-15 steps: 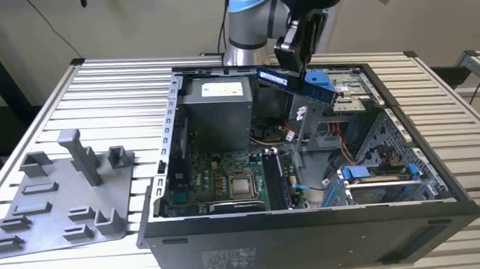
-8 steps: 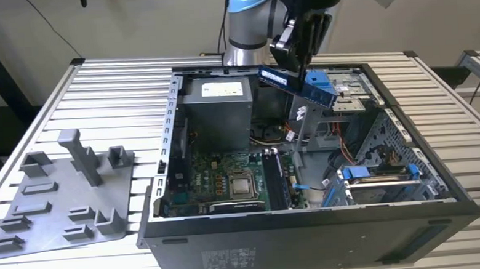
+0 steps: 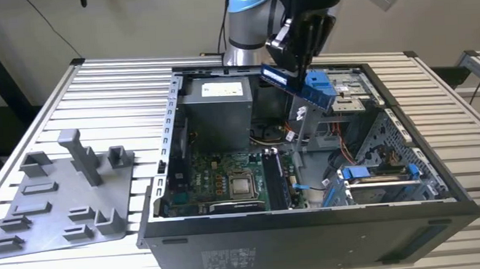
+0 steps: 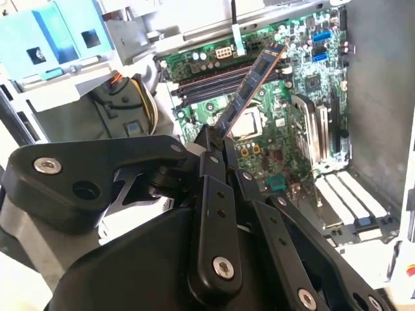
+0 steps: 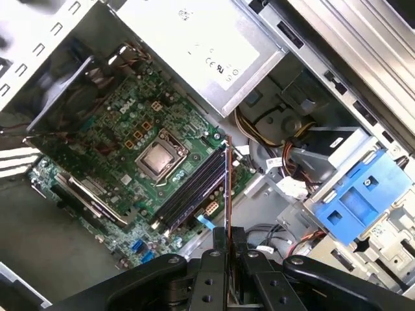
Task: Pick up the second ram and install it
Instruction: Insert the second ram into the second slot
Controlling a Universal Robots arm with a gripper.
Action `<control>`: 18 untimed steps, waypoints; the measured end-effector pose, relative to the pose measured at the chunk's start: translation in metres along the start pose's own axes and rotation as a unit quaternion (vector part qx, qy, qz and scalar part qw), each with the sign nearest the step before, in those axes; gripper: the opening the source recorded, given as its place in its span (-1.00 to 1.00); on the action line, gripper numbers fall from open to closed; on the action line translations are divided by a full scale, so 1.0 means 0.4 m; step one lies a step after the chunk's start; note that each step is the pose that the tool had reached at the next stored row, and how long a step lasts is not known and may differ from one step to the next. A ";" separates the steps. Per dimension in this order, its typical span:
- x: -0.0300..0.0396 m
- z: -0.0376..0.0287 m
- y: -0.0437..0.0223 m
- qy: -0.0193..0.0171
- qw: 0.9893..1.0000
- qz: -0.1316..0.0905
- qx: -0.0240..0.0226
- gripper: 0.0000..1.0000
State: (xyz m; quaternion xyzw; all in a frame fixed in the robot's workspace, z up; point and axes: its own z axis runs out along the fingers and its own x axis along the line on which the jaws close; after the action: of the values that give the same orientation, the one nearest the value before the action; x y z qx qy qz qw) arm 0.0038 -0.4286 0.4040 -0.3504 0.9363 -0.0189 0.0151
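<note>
My gripper [image 3: 292, 63] hangs over the open computer case [image 3: 311, 226], shut on the second ram [image 3: 275, 76]. It is a thin dark stick that slopes down from the fingers. In the second wrist view the ram [image 4: 251, 84] juts out from the gripper [image 4: 218, 139] towards the green motherboard [image 4: 272, 149]. In the first wrist view the ram [image 5: 228, 188] shows edge-on above the gripper [image 5: 228, 241]. It hangs in the air over the long dark memory slots [image 5: 191, 188], clear of them. The slots [image 3: 276, 180] lie beside the processor [image 3: 242, 185].
A grey fixture tray [image 3: 62, 193] with upright posts lies on the slatted table at the exterior view's left. Inside the case are a grey power supply [image 3: 214, 105], a blue drive bracket [image 3: 320, 87], loose cables [image 5: 285, 168] and a second blue bracket [image 3: 377, 171].
</note>
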 end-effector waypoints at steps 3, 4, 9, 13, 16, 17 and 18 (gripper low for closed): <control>0.000 0.000 0.000 0.001 1.000 0.021 0.000 -0.72; 0.000 0.000 0.000 0.001 1.000 0.028 0.000 -0.72; 0.000 0.001 0.000 0.003 0.998 0.064 0.001 -0.72; 0.000 0.001 0.000 0.004 0.996 0.093 0.001 -0.72; 0.000 0.001 0.000 0.005 0.993 0.114 0.002 -0.72; 0.000 0.001 0.000 0.006 0.993 0.122 0.002 -0.72; 0.000 0.001 0.000 0.006 0.992 0.129 0.002 -0.72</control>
State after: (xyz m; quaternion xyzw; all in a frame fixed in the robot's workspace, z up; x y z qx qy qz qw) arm 0.0038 -0.4285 0.4035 -0.2263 0.9738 -0.0207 0.0125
